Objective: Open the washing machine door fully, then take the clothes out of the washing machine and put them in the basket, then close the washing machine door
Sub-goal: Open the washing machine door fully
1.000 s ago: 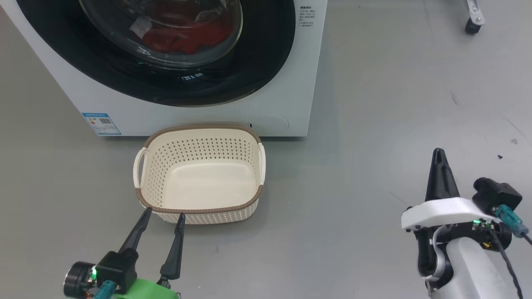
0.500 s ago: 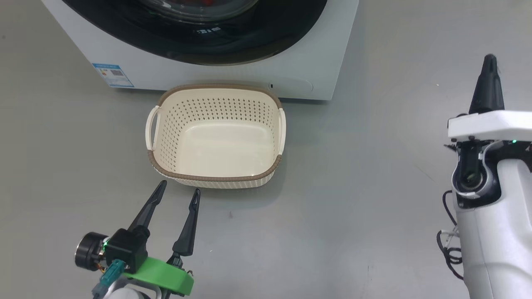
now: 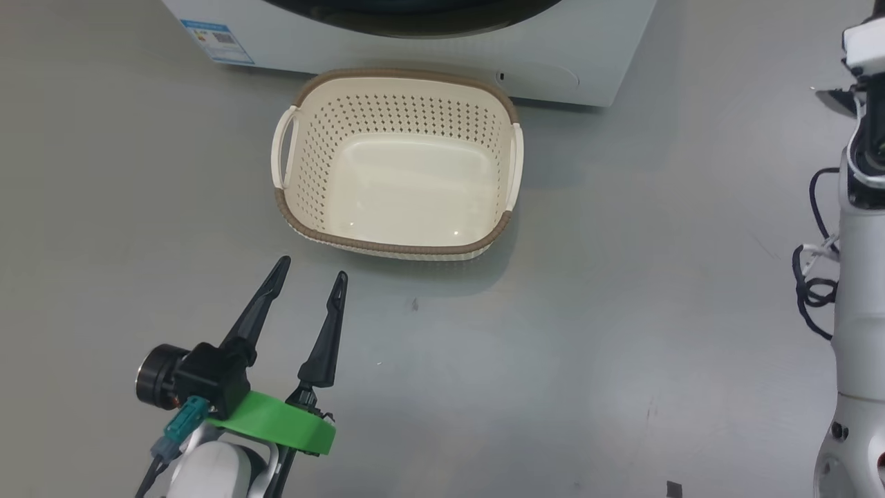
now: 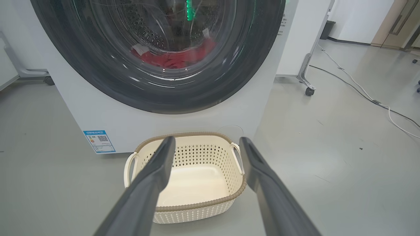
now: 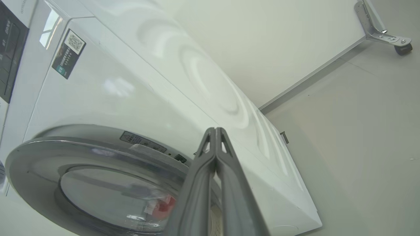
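Progress nil: washing machine door (image 4: 252, 59) slightly ajar, clothes (image 4: 177, 59) behind its glass, basket (image 3: 387, 245) empty on the floor before the machine. Left gripper (image 3: 312, 269) spread, empty, near basket. Right gripper (image 5: 215, 130) pinched together, empty, pointing at door edge.

head camera tilted down; right arm (image 3: 861, 332) raised, right gripper (image 5: 215, 131) now beside washing machine door (image 5: 98, 183)

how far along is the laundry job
Done: nothing yet. The washing machine door looks slightly ajar, the red clothes lie behind its glass, and the basket is empty. In hand: the shut right claw points toward the door's rim; the left claw is open. Left: open door, move clothes, close door.
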`<state>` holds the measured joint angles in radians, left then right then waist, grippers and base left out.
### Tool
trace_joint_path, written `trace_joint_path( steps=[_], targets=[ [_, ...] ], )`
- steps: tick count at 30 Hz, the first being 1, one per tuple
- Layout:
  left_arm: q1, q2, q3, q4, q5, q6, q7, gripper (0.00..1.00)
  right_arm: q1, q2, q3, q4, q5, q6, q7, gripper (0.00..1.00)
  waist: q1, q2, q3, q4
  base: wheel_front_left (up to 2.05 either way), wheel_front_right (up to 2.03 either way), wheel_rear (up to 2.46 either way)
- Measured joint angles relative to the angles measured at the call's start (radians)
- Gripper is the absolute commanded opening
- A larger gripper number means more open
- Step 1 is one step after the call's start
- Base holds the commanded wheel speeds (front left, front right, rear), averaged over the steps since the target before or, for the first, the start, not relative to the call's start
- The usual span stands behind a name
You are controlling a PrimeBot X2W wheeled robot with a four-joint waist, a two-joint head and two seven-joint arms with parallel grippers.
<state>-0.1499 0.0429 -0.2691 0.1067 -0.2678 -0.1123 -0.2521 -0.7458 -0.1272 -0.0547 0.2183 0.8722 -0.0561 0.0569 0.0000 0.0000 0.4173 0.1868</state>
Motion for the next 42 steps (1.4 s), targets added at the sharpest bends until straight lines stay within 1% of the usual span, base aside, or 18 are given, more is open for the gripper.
trace_joint_path(
  steps=[2,5,12,17,21,27,32,37,42],
  targets=[
    [-0.006,0.0,-0.004,-0.001,-0.007,0.0,0.0,1.0,-0.039,-0.004,0.0,0.009,0.01,-0.001,0.031,0.0,0.0,0.0,0.017,0.014,0.0,0.0,0.0],
    [-0.015,-0.001,-0.014,0.002,-0.015,0.0,0.0,1.0,-0.101,-0.004,-0.001,0.021,0.029,-0.018,0.068,0.0,0.0001,0.0,0.042,0.035,0.0,0.0,0.0],
    [-0.06,-0.003,-0.028,0.002,-0.031,0.0,0.0,1.0,-0.219,-0.004,-0.004,0.065,0.069,-0.037,0.145,0.0,0.0,0.0,0.096,0.081,0.0,0.0,0.0],
    [-0.084,-0.007,-0.034,0.008,-0.062,-0.007,0.0,1.0,-0.298,-0.007,-0.024,0.097,0.082,-0.051,0.176,0.0,0.0001,0.0,0.128,0.113,0.0,0.0,0.0],
    [-0.108,-0.008,-0.033,0.009,-0.082,-0.007,0.0,1.0,-0.337,-0.023,-0.043,0.13,0.095,-0.06,0.194,0.0,0.0001,0.0,0.146,0.14,0.0,0.0,0.0],
    [-0.123,-0.012,-0.054,0.017,-0.088,-0.007,0.0,1.0,-0.396,-0.028,-0.059,0.18,0.125,-0.061,0.238,0.0,0.0001,0.0,0.165,0.177,0.0,0.0,0.0],
    [-0.129,-0.015,-0.049,0.019,-0.093,-0.007,0.0,1.0,-0.422,-0.024,-0.041,0.227,0.133,-0.061,0.28,0.0,0.0001,0.0,0.173,0.201,0.0,0.0,0.0],
    [-0.129,-0.016,-0.049,0.028,-0.093,-0.007,0.0,1.0,-0.455,-0.028,-0.027,0.259,0.132,-0.062,0.305,0.0,0.0001,0.0,0.173,0.209,0.0,0.0,0.0],
    [-0.129,-0.016,-0.052,0.037,-0.093,-0.007,0.0,1.0,-0.496,-0.027,-0.034,0.286,0.14,-0.063,0.318,0.0,0.0001,0.0,0.173,0.214,0.0,0.0,0.0]
  ],
)
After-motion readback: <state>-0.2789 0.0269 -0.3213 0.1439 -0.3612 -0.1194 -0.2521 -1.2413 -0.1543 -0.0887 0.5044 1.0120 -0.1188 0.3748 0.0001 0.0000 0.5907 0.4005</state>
